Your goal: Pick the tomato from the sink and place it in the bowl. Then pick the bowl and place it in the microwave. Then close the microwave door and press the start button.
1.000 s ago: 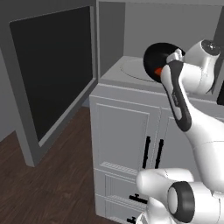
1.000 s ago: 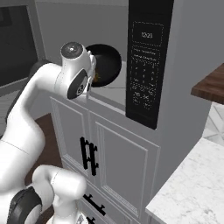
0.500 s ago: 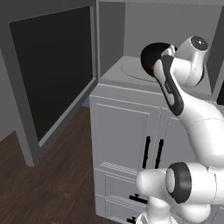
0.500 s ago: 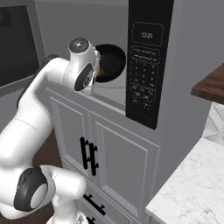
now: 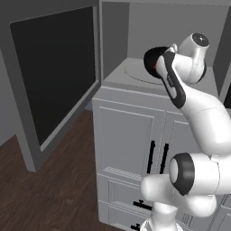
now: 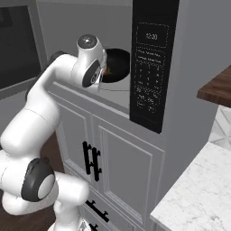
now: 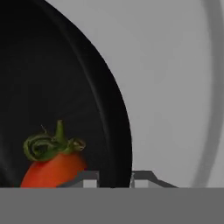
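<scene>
gripper [image 7: 114,178]: one, seen in the hand view as two grey finger tips at 6 o'clock, set close together with the rim of the bowl running down between them; narrow and clamped on that rim.
bowl [image 7: 57,100]: one, glossy black and shallow; it takes up the hand view from 12 o'clock round through 9 to 6. In the left base view it is the dark disc [image 5: 153,61] at about 1 o'clock, partly behind the arm, inside the cavity of the microwave. In the right base view it sits at 12 o'clock [image 6: 118,61], just beyond the arm's upper joint.
tomato [image 7: 52,169]: one, red-orange with a curled green stem, lying inside the bowl at 7 o'clock of the hand view, close to the rim where the tips grip. In the right base view only a small orange speck [image 6: 105,70] shows beside the arm.
turntable plate [image 7: 175,87]: one, pale grey and round, under and beside the bowl; its raised edge curves down at 3 o'clock of the hand view.
microwave [image 5: 135,40]: one, a grey box open to the front, above the cabinet.
microwave door [image 5: 54,76]: one, swung wide open, dark glass in a grey frame, at 9 to 10 o'clock of the left base view.
control panel [image 6: 151,63]: one, black with faint buttons, at 1 o'clock of the right base view.
cabinet [image 5: 131,149]: one grey unit below the microwave; two black handles show on its upper doors.
counter [image 6: 203,194]: one white marbled top, at 4 to 5 o'clock of the right base view.
</scene>
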Controlling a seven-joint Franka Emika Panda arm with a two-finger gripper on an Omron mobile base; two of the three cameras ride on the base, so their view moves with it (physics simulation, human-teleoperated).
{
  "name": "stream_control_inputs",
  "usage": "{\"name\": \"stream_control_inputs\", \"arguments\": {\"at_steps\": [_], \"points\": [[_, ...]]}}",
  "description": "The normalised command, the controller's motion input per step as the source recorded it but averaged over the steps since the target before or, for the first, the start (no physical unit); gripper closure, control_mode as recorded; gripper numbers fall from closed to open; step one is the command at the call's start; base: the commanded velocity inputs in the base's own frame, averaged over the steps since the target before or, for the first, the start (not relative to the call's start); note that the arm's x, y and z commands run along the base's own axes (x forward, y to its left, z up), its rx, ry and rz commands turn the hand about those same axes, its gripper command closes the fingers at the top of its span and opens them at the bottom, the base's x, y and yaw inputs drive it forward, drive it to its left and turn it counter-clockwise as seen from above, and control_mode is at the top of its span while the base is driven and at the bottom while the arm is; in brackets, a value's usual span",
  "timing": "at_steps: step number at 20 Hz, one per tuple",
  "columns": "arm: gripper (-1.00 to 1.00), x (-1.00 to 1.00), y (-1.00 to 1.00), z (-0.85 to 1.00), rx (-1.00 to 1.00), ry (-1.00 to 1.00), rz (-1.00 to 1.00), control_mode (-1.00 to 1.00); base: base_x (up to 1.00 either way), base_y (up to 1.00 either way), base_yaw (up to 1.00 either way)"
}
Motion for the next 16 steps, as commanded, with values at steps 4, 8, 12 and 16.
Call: {"name": "stream_control_inputs", "arguments": {"at_steps": [4, 8, 12, 16], "points": [[-1.00, 0.29, 0.00, -0.22, 0.00, -0.02, 0.00, -1.00, 0.00, 0.00, 0.00], [-1.00, -0.11, 0.06, -0.01, 0.00, -0.28, 0.02, -1.00, 0.00, 0.00, 0.00], [-1.00, -0.90, 0.04, 0.00, 0.00, -0.29, 0.01, -1.00, 0.00, 0.00, 0.00], [-1.00, -1.00, 0.18, 0.03, 0.00, -0.18, 0.01, -1.00, 0.00, 0.00, 0.00]]}}
